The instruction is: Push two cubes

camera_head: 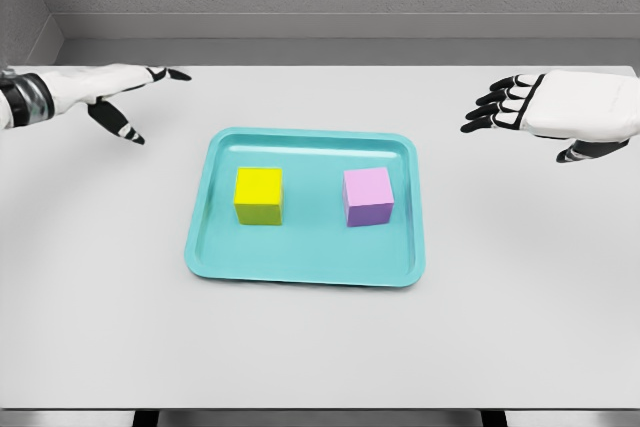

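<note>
From my station I see the left robot hand (110,92) held over the far left part of the table (100,297), fingers spread and relaxed, holding nothing, thumb angled down toward me. The right robot hand (560,107) hovers over the far right part of the table, back of the palm facing up, its dark-tipped fingers (490,107) loosely extended inward, also holding nothing.

Between the 2 hands, and nearer to me than either, a teal tray (300,267) lies flat on the table. Both cubes sit inside it, apart from each other and clear of the tray's rim. The yellow cube (258,195) is inward of the left robot hand and nearer to me, in the tray's left half. The pink cube (367,196), with a purple shaded front face, is inward of the right robot hand and nearer to me, in the tray's right half. Neither hand touches a cube or the tray; both are well apart from them.
</note>
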